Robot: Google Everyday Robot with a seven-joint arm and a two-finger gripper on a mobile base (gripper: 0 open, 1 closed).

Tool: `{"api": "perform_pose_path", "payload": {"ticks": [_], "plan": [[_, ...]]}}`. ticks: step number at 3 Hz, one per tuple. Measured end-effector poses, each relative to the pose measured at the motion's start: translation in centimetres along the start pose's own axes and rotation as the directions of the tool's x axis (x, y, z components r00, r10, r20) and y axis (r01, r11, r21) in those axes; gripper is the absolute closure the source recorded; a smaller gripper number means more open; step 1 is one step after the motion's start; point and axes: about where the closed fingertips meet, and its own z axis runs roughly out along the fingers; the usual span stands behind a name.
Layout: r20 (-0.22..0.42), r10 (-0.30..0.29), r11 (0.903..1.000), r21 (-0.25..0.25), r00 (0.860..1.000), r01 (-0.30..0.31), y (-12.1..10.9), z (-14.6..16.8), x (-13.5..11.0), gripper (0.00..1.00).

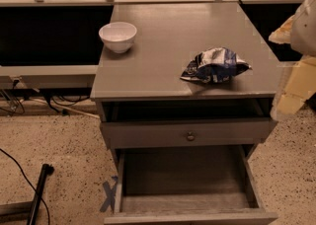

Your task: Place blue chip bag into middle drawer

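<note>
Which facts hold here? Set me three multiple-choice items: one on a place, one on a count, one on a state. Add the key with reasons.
1. The blue chip bag lies:
A. front right on the cabinet top
B. on the floor
C. under the cabinet

2. Besides the bag, the top bears:
A. nothing
B. one white bowl
C. three cups

3. The middle drawer is:
A. shut
B. pulled open, with nothing in it
C. lifted out

Key:
1 A: the bag rests on the top, and the gripper is apart from it at the right edge of the view.
2 B: a single bowl stands rear left.
3 B: its bare floor shows below the knobbed drawer front.
</note>
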Motion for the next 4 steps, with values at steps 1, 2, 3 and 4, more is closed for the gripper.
{"api": "perform_pose_path", "payload": {"ticks": [1,2,3,4], "plan": [[0.000,0.000,1.0000,0.000,1.000,0.000,0.0,0.0,0.0,0.00],[0.053,-0.066,0.9973,0.036,0.996,0.064,-3.0,2.1,-1.8,0.00],[0.127,-0.143,0.9879,0.078,0.981,0.134,-8.1,6.5,-4.0,0.00],[0.178,-0.174,0.9832,0.088,0.969,0.160,-12.2,10.5,-5.4,0.00]]}}
